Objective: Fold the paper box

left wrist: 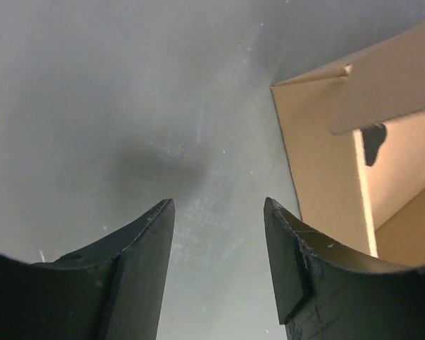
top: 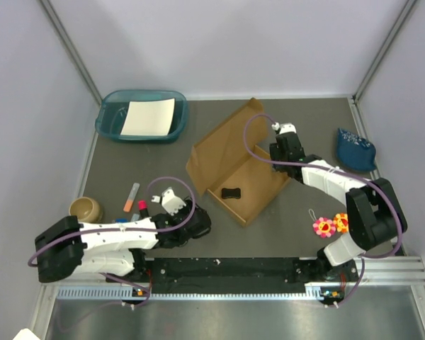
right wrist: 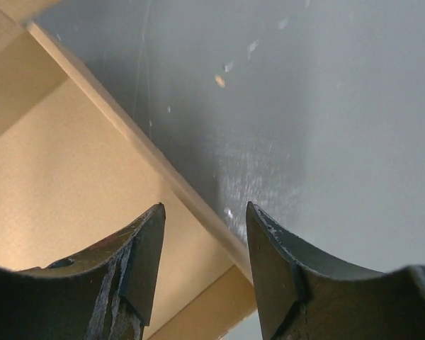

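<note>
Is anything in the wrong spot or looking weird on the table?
Yes. A small black thing lies inside the paper box, which is only half folded and sits crooked on the table. It looks likely to get shut inside.

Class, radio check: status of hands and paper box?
Left hand open, beside paper box. Right hand open, over its edge. Box partly folded; small black item inside.

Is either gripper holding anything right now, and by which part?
Nothing is gripped. The left gripper is open over the table beside the paper box; the right gripper straddles one wall's rim, jaws apart, not clamped.
</note>
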You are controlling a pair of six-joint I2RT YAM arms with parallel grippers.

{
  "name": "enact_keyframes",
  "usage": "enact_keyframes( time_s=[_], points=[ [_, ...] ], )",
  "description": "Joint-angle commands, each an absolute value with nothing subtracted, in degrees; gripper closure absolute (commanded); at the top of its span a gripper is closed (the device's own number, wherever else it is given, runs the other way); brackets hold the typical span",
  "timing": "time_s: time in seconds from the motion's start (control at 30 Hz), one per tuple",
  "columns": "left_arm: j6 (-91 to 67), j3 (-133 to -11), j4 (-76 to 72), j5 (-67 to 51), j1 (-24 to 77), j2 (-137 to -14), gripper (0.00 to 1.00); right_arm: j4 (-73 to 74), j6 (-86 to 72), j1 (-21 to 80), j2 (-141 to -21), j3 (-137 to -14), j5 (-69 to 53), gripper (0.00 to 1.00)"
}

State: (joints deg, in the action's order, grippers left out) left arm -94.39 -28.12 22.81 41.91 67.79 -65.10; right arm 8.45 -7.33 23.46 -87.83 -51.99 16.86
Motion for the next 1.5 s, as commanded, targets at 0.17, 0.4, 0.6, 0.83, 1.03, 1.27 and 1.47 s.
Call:
enact_keyframes(
  time_s=[0.17, 0.4, 0.6, 0.83, 1.03, 1.27, 1.47],
  points=[
    [-81.0, -27.5, 2.9, 31.7, 59.6, -74.3, 0.42, 10.8, -22.3, 23.4, -83.2, -45.7, 15.1, 0.51],
    [-75.3, -30.2, -3.0, 25.5, 53.1, -80.1, 0.42, 12.1, -28.6, 23.4, -76.6, -41.6, 12.0, 0.51],
    [-71.4, -32.7, -4.7, 20.8, 45.9, -83.7, 0.42, 13.2, -34.6, 24.4, -71.4, -38.1, 7.2, 0.49],
    [-66.6, -35.8, -3.3, 18.2, 37.8, -85.2, 0.41, 12.5, -39.7, 28.2, -65.5, -35.2, 6.2, 0.45],
    [-61.6, -39.3, -1.3, 18.4, 33.6, -84.8, 0.38, 13.4, -40.1, 29.4, -63.4, -35.3, 6.5, 0.42],
    [-58.3, -40.0, 4.7, 19.6, 30.1, -81.7, 0.33, 18.9, -36.0, 29.3, -55.5, -37.1, 9.1, 0.38],
    [-56.3, -39.6, 11.6, 21.8, 29.3, -75.9, 0.30, 24.5, -31.2, 29.4, -47.5, -40.8, 13.3, 0.36]
  ],
)
